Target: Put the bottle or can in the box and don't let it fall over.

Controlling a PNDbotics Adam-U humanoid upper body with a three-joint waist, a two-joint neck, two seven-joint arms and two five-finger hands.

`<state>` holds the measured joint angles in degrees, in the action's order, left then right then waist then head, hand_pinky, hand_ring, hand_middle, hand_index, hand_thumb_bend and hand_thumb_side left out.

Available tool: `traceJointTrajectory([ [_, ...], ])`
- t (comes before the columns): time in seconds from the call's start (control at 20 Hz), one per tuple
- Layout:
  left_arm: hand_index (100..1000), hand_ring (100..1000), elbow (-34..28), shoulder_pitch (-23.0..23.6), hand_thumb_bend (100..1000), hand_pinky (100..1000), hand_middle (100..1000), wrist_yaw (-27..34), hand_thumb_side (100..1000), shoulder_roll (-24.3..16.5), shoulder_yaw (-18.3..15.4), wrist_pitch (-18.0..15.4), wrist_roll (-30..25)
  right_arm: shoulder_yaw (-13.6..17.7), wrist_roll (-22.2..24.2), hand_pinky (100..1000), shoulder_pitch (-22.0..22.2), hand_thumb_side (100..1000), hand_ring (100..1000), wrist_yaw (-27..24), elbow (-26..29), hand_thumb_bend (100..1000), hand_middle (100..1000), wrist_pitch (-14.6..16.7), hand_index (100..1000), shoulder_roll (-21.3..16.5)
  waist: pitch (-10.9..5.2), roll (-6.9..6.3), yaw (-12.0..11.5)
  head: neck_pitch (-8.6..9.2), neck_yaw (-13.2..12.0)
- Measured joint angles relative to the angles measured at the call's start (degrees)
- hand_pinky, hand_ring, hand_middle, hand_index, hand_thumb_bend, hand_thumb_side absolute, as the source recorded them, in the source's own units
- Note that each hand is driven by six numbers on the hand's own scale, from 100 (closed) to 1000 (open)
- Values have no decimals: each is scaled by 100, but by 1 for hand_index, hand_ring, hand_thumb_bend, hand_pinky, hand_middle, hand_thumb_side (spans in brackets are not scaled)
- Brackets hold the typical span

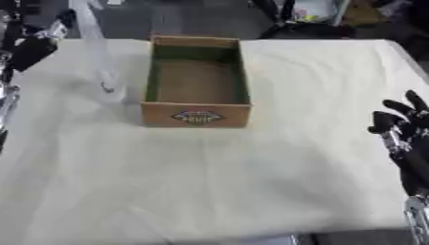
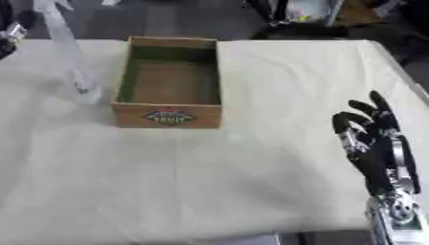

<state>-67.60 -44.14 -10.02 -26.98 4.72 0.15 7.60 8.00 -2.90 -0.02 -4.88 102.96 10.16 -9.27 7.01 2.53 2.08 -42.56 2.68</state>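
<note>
My left hand (image 1: 33, 48) is far left; I cannot tell its fingers. I should grab the clear plastic bottle (image 1: 99, 57) low and lift it straight into the empty brown cardboard box (image 1: 197, 115). My right hand (image 2: 373, 139) rests open, near right.

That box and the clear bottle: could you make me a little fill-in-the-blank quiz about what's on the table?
1. The clear bottle stands on the table just to the ____ of the box.
2. Inside, the box holds ____.
3. The robot's right hand rests near the lower right with its fingers ____.
4. The table is covered by a pale ____.

Missing words: left; nothing; open; cloth
</note>
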Motion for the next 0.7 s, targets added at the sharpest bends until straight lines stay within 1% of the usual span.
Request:
traceJointTrajectory([
  [0.4,860,862,933,-497,490,709,796,-199,601,120,-21,-151,318,-62,50,640,-10,406,767,-17,-1,478,791,-1,991,-2,2,-16,234,9,-49],
  [0.5,860,862,1125,-609,489,709,796,-266,602,135,-47,-173,397,-66,66,640,-42,416,767,-24,-1,466,791,6,991,-4,5,-18,319,34,-64],
  [0.7,859,863,1441,-767,488,710,796,-358,601,135,-110,-192,517,-93,87,640,-51,405,767,-45,-1,479,790,-1,991,-4,46,-19,438,58,-114],
])
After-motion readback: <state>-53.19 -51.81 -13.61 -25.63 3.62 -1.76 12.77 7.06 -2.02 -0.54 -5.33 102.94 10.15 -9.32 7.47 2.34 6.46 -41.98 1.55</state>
